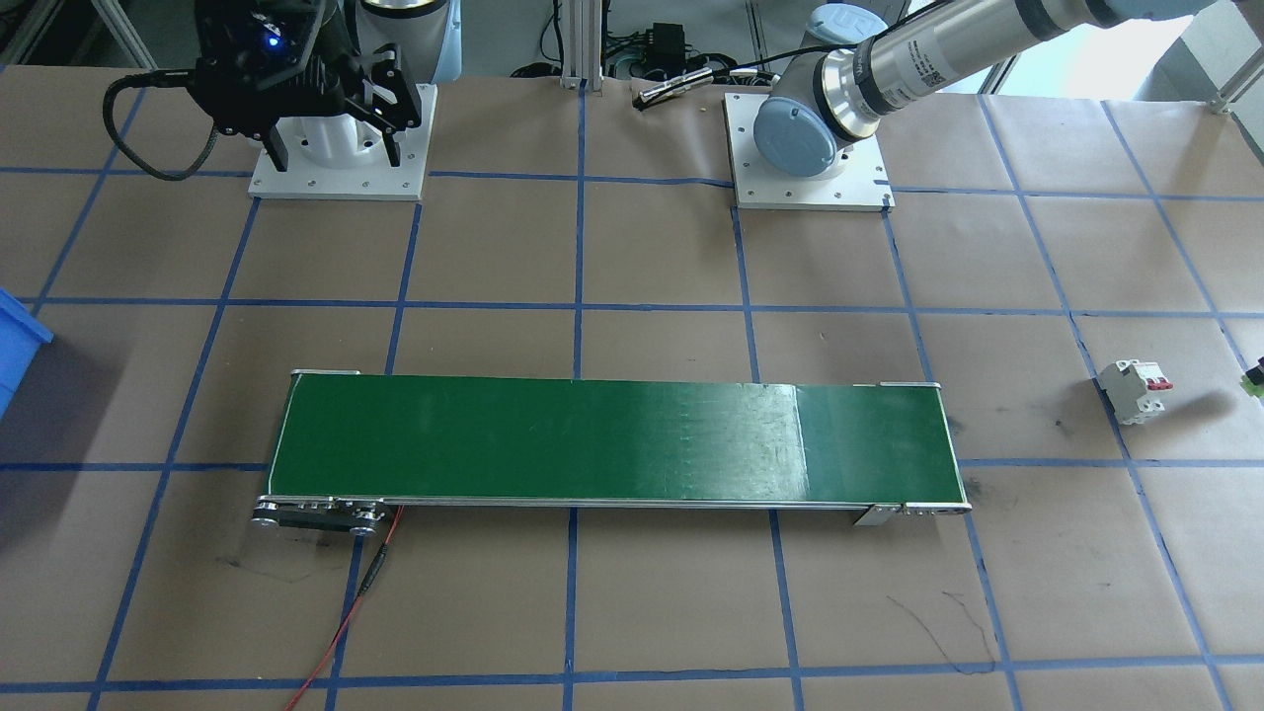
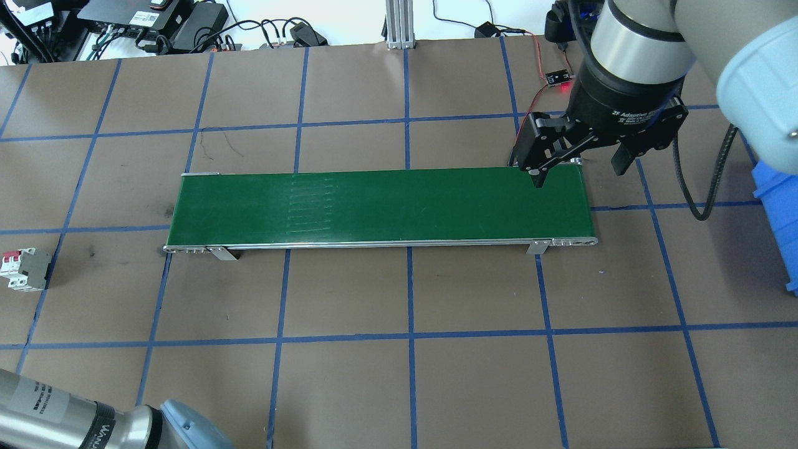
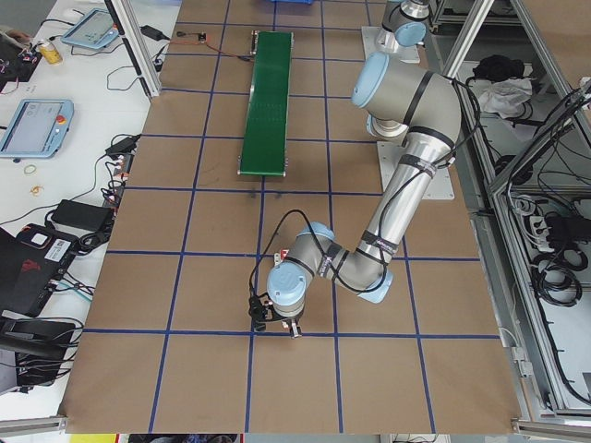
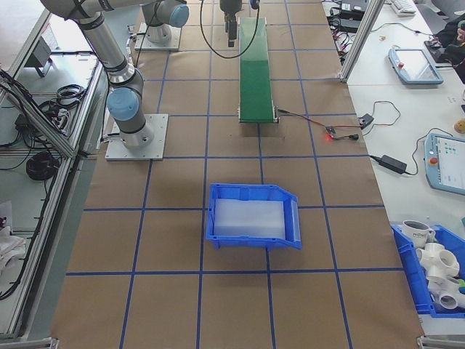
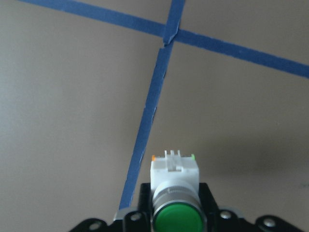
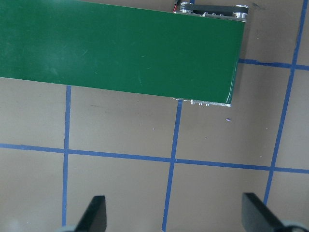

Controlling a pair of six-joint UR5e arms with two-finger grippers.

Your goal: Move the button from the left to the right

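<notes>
The button (image 5: 175,169) has a round green cap and a whitish blocky base. In the left wrist view it sits at the bottom centre with my left gripper (image 5: 176,195) shut on it, black fingers (image 5: 145,193) flanking it, over brown paper and blue tape lines. In the exterior left view the left gripper (image 3: 282,325) points down near the table's left end. My right gripper (image 2: 576,165) hangs open and holds nothing over the paper beside the right end of the green conveyor belt (image 2: 374,206).
A white circuit breaker (image 2: 25,269) with red levers stands on the paper left of the belt. A blue bin (image 4: 254,217) sits beyond the belt's right end. A red wire and a small board (image 2: 558,78) lie behind the right gripper.
</notes>
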